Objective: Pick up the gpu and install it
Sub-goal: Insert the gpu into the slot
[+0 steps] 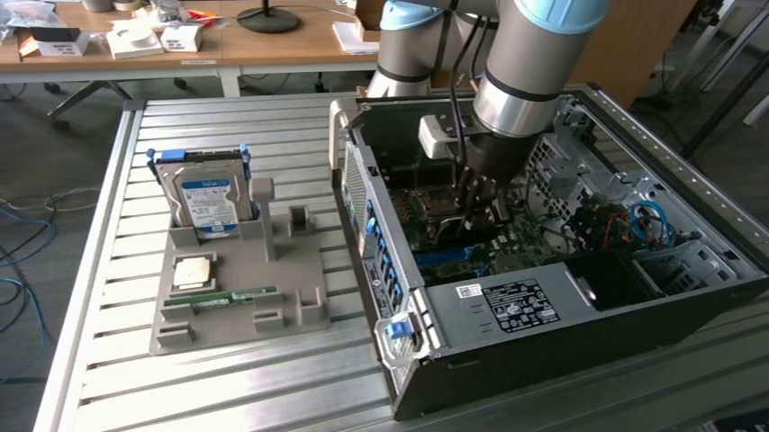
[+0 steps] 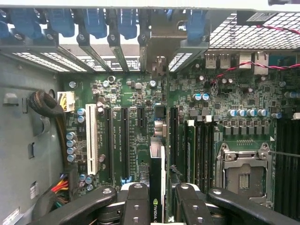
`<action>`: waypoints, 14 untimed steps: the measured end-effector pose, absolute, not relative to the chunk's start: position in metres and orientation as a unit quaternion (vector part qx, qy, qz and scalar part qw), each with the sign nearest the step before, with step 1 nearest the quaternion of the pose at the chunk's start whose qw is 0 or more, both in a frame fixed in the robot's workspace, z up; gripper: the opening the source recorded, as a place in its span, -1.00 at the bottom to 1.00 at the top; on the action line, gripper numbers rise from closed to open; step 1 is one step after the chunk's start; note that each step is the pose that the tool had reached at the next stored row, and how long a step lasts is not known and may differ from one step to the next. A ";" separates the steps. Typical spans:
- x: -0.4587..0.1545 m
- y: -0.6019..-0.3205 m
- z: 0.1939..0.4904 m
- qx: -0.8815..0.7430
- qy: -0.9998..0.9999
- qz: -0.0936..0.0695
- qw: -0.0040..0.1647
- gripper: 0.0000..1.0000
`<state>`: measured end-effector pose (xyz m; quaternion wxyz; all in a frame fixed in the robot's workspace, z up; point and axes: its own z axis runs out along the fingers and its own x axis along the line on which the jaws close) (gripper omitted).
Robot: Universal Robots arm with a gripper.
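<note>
Exterior view: one grey-and-blue robot arm [image 1: 529,81] plunges steeply into one open black computer case [image 1: 505,306] on the slatted metal bench [image 1: 108,360], with its hand [image 1: 477,202] low over the board. At the exterior view's left, one grey holder tray [image 1: 258,270] carries one silver hard drive with a blue label [image 1: 207,202] and one small green memory stick [image 1: 222,297].

Wrist view: one thin dark gpu [image 2: 156,187], edge-on, is clamped between the hand's two black fingers [image 2: 137,204]. It sits right over the green motherboard [image 2: 225,98], near two long black slots [image 2: 108,145] and one white slot [image 2: 92,140].
</note>
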<state>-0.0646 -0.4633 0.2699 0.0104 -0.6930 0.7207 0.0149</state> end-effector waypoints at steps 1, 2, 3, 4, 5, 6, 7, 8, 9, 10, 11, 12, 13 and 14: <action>-0.065 -0.463 0.270 -0.693 0.721 0.015 0.010 -0.48; -0.065 -0.463 0.270 -0.693 0.721 0.015 0.010 -0.48; -0.065 -0.463 0.270 -0.693 0.721 0.015 0.010 -0.48; -0.065 -0.463 0.270 -0.693 0.721 0.015 0.010 -0.48; -0.065 -0.463 0.269 -0.693 0.721 0.015 0.010 -0.48; -0.065 -0.463 0.269 -0.693 0.721 0.015 0.010 -0.48; -0.066 -0.462 0.264 -0.693 0.721 0.015 0.010 -0.48; -0.066 -0.462 0.264 -0.693 0.721 0.015 0.010 -0.48; -0.066 -0.462 0.264 -0.693 0.721 0.015 0.010 -0.48; -0.066 -0.462 0.264 -0.693 0.721 0.015 0.010 -0.48; -0.066 -0.462 0.264 -0.692 0.721 0.015 0.009 -0.48; -0.066 -0.462 0.266 -0.692 0.722 0.015 0.009 -0.48; -0.066 -0.462 0.267 -0.692 0.722 0.015 0.009 -0.48; -0.066 -0.462 0.268 -0.692 0.722 0.015 0.008 -0.48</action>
